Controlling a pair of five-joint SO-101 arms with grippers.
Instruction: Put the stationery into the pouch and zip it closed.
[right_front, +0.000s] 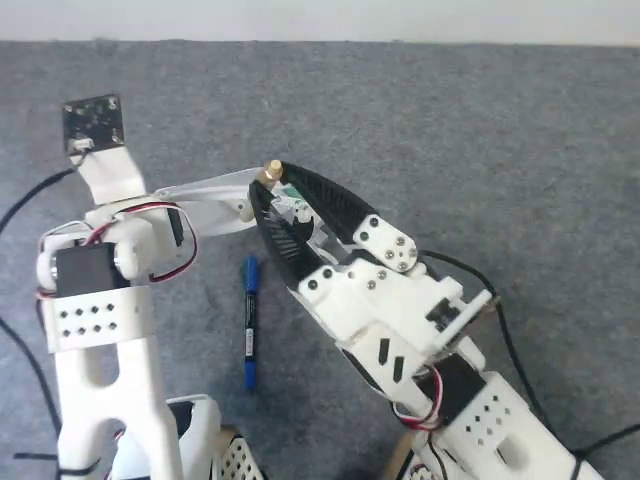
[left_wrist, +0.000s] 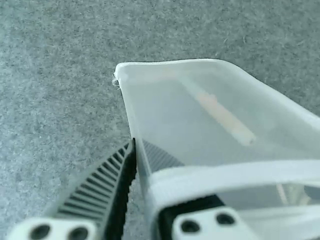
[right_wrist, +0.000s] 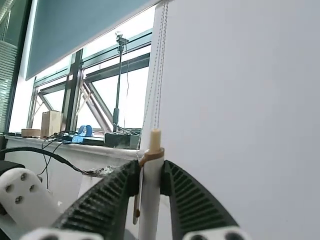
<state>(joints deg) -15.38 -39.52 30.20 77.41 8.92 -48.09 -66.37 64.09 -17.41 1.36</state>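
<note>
"Claws first: how do they stand?"

"My left claw is pressed onto the edge of the translucent pouch. My right claw pinches a white pen with a tan clip. In the high view its tip points toward eleven o'clock, just beside the pouch's end."

"And the other stationery?"

"A blue marker lies on the grey carpet at six o'clock from the pouch, between my two arms and touching neither. A pale stick shows through the pouch wall. Whether it is inside or behind, I cannot tell."
</note>
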